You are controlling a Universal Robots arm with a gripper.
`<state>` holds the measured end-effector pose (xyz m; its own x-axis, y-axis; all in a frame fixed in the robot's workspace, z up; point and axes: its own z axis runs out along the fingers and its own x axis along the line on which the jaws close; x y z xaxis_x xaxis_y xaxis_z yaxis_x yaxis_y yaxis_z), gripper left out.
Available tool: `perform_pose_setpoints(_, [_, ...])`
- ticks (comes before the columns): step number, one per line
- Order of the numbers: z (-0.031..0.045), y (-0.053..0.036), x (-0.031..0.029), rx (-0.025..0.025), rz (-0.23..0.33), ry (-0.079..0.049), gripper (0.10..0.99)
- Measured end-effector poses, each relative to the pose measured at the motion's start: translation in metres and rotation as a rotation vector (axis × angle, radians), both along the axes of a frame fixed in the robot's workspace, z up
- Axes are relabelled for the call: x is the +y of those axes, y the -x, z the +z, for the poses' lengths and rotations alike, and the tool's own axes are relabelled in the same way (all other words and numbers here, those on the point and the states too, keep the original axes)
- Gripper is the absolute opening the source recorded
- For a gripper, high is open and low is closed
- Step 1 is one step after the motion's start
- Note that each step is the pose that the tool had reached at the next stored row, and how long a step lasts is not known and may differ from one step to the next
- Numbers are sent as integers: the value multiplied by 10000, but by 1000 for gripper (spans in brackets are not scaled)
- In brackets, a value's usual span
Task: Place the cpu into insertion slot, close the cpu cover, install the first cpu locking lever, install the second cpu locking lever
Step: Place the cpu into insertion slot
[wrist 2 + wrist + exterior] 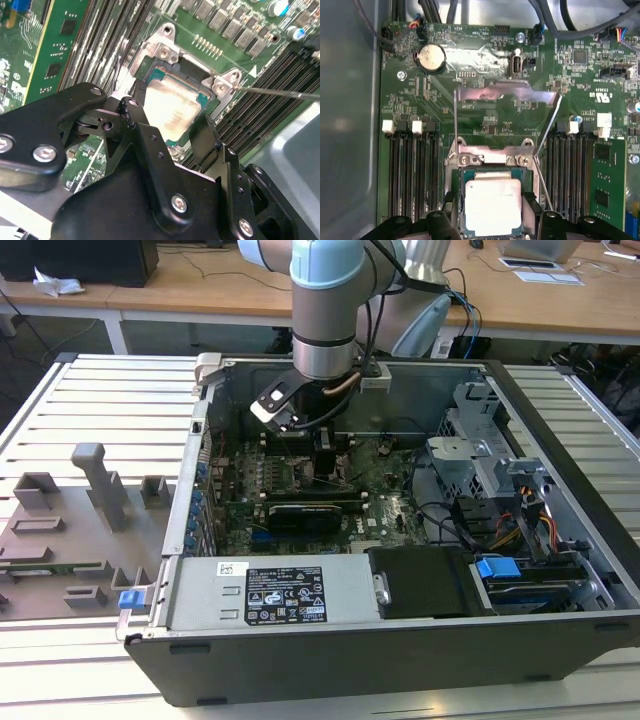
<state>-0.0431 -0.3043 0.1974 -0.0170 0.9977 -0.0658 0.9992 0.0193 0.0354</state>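
The cpu (492,205) (170,107), a flat square chip with a dull silver top, lies in the insertion slot (492,152) on the motherboard. My gripper (492,214) (167,122) (320,440) is down inside the computer case, with its black fingers (451,212) open on either side of the chip. The cpu cover (507,94), a silvery frame, stands raised behind the socket. Two thin wire locking levers (455,125) (547,125) stand up on either side of it. One lever (280,92) also shows in the second wrist view.
Black memory slots (412,170) (570,170) flank the socket, and a coin cell (431,56) sits beyond the cover. In the exterior view, the power supply (290,595) lies along the case's near side and a drive cage (480,455) on the right. Grey fixtures (100,485) stand on the table at the left.
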Motion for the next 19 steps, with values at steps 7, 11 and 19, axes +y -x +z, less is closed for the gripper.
perform_pose_setpoints(7, [-14,-10,-12,7,0,0,620])
perform_pose_setpoints(11, [-15,-11,-12,6,0,-1,553])
perform_pose_setpoints(19, [21,-10,-13,0,-72,1,553])
